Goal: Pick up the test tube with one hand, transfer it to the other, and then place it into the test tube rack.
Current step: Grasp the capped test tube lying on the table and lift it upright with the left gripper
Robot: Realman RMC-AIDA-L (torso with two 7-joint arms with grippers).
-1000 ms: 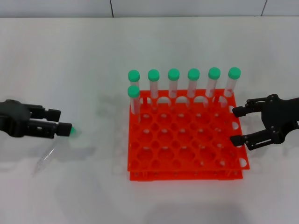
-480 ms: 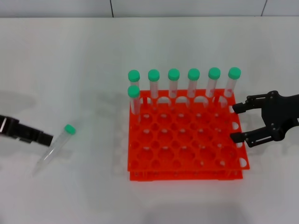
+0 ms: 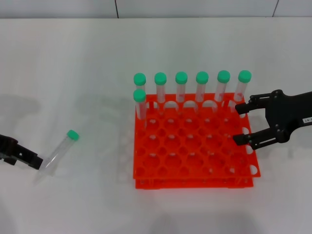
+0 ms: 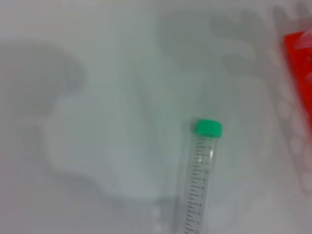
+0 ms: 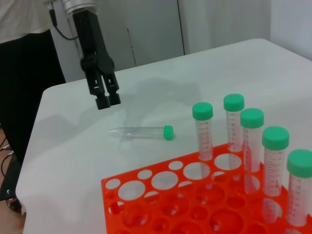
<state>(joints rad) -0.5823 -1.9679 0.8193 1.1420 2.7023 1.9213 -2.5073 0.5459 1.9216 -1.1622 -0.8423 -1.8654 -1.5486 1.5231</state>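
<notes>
Green-capped, the slim clear plastic test tube (image 3: pixel 57 151) lies flat on the white bench (image 3: pixel 73 63), well left of the orange-red square rack (image 3: pixel 195 146). Near its tip hovers the black left claw (image 5: pixel 107 99), fingers open and empty. Over the rack's right edge, the black sticker-labelled right claw (image 3: pixel 240 124) gapes wide.

the rack (image 3: pixel 195 146) stands right of the bench's middle, with six capped tubes (image 3: pixel 202 90) upright along its far row and a seventh (image 3: pixel 140 103) in the next row at the far left corner. the loose tube (image 3: pixel 57 152) lies flat on the bench (image 3: pixel 73 58) well to the left of the rack, cap pointing toward the far side and the rack, tip toward the near left corner. the left gripper (image 3: pixel 29 159) sits at the left edge just beside that tip, and the right gripper (image 3: pixel 240 124) hangs over the rack's right edge, toward its far corner.
</notes>
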